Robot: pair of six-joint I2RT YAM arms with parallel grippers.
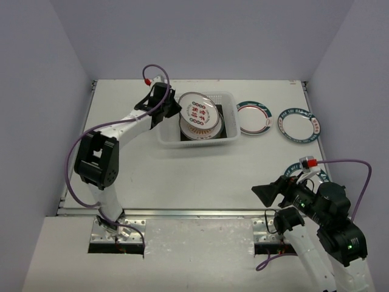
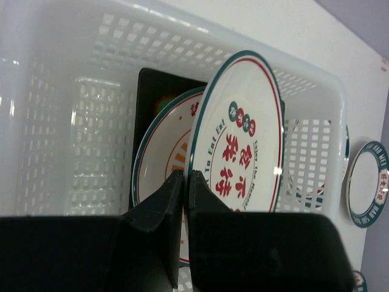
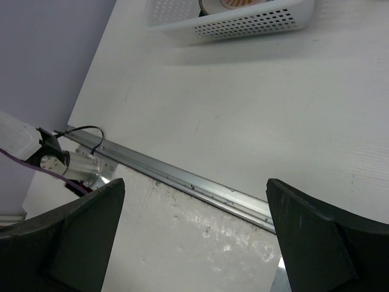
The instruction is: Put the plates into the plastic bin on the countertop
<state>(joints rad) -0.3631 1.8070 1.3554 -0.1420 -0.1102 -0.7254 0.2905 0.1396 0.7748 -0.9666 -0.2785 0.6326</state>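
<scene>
My left gripper (image 1: pixel 173 108) (image 2: pixel 185 176) is shut on the rim of a round white plate (image 1: pixel 198 111) (image 2: pixel 240 134) with a green rim and red characters. It holds the plate tilted above the plastic bin (image 1: pixel 228 139) (image 2: pixel 55 121). In the bin lie another round plate (image 1: pixel 206 132) (image 2: pixel 159 164) and a dark square plate (image 2: pixel 157 85) under it. Two more round plates (image 1: pixel 253 117) (image 1: pixel 298 125) lie on the countertop (image 1: pixel 182 176) to the right of the bin. My right gripper (image 1: pixel 265 194) (image 3: pixel 194 182) stands open and holds nothing, over the metal front edge (image 3: pixel 182 177).
Part of a green plate rim (image 1: pixel 294 165) shows behind my right arm at the near right. The bin (image 3: pixel 243 21) sits far ahead in the right wrist view. Walls enclose the countertop on the left, back and right.
</scene>
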